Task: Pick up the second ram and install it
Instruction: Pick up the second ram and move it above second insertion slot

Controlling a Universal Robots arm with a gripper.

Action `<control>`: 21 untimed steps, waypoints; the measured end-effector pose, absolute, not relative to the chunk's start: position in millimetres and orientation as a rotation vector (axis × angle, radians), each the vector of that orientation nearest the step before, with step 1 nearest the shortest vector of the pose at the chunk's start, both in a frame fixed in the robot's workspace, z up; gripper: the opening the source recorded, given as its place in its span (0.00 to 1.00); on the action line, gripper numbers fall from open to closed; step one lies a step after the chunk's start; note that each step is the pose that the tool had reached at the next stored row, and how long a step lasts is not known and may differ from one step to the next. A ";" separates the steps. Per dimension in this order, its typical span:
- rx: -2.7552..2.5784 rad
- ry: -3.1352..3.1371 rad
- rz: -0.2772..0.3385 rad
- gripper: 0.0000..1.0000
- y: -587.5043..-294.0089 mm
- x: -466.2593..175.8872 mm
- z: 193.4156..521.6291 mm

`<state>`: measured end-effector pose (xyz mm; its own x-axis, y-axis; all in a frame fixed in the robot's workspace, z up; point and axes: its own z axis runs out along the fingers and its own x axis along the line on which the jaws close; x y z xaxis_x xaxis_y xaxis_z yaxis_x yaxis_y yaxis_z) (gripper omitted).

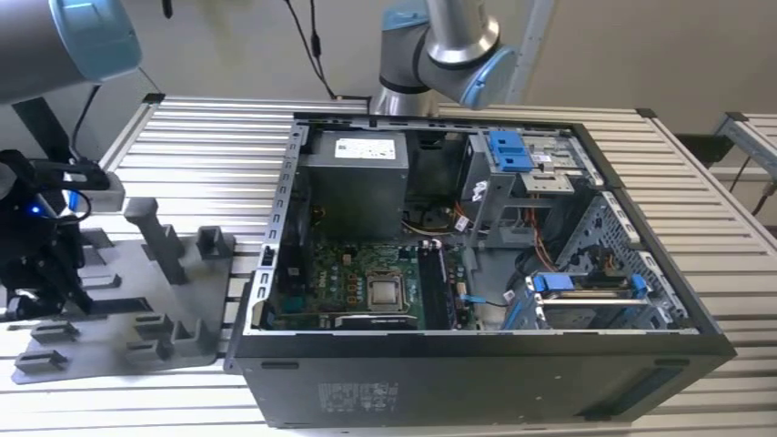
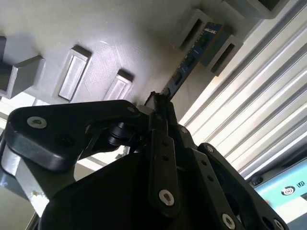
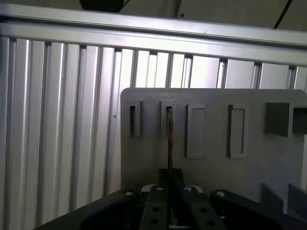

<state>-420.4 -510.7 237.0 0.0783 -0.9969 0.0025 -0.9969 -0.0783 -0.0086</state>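
In both wrist views the second ram (image 2: 192, 56) (image 3: 169, 139) is a thin dark board seen nearly edge-on. It is held above the grey holder plate (image 2: 120, 43) (image 3: 211, 167), with its far end clear of the slotted blocks (image 3: 168, 112). My gripper (image 2: 158, 103) (image 3: 170, 175) is shut on the near end of the stick, its black fingers pressed against both faces. In the exterior view my gripper (image 1: 36, 305) hangs low over the holder plate (image 1: 134, 323) at the exterior view's left.
An open black computer case (image 1: 486, 364) lies beside the plate, with the motherboard (image 1: 364, 282) exposed inside. Upright grey blocks (image 1: 164, 241) rise from the plate near the gripper. A second arm (image 1: 438, 45) stands behind the case. Everything rests on a ribbed aluminium table (image 3: 57, 120).
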 end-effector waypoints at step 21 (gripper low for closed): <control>-2.272 2.160 -0.008 0.14 -510.8 -420.1 258.9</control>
